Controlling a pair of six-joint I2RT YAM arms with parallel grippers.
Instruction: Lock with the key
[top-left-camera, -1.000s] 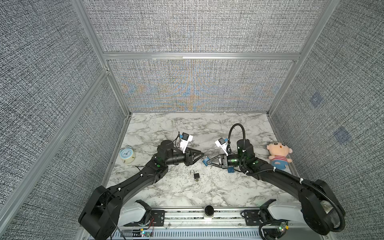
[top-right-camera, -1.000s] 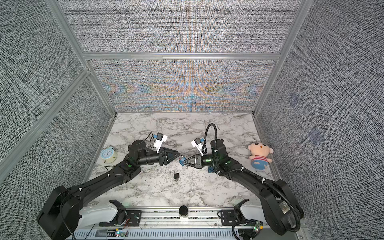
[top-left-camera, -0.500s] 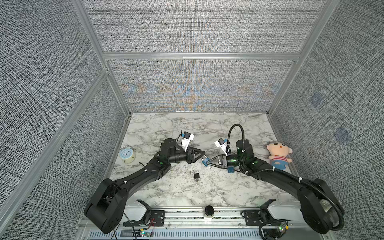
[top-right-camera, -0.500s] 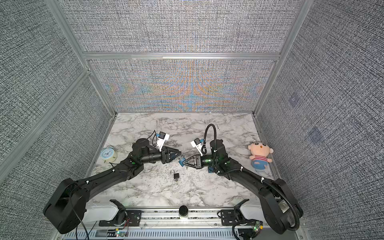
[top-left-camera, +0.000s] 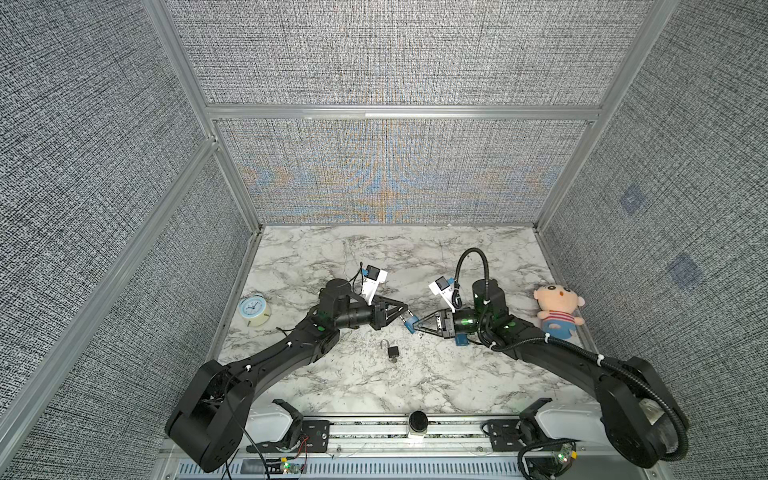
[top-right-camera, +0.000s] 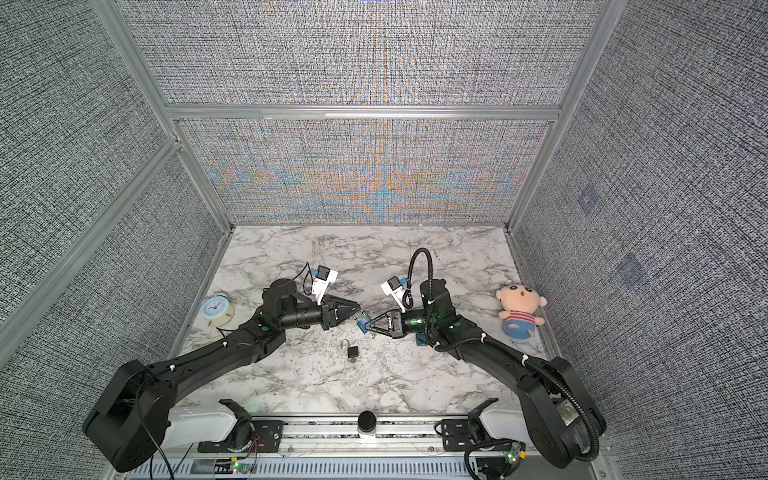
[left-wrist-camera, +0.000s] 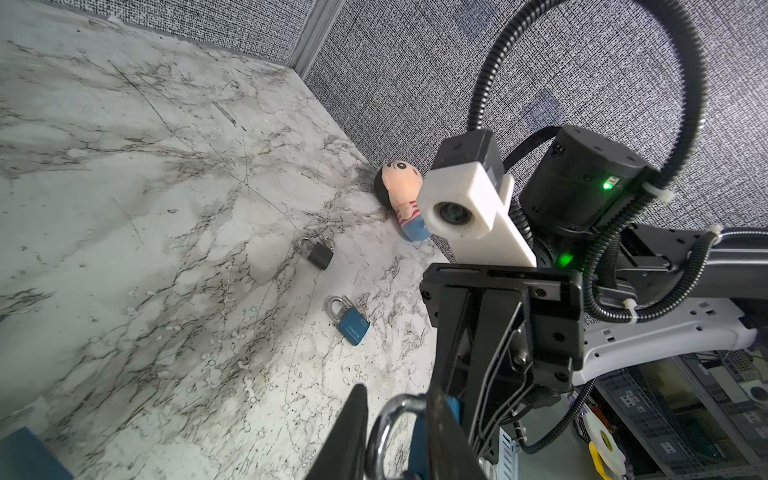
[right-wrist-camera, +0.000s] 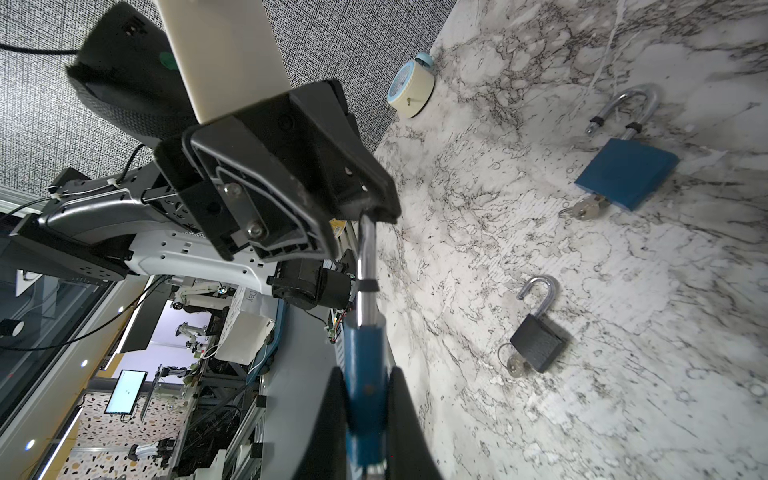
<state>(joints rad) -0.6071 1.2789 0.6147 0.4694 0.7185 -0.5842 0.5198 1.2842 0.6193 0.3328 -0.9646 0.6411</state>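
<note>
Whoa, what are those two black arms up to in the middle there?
They have one blue padlock between them over the marble table. The right pincer grips its body; the left pincer is closing on its metal loop. A black padlock lies open on the table with a key in it, and a second blue padlock lies nearby, also open and keyed.

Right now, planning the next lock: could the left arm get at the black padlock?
Probably yes: the black padlock lies uncovered, close below the left gripper in both top views. But that gripper straddles the held blue padlock's shackle, so it must back off first.
</note>
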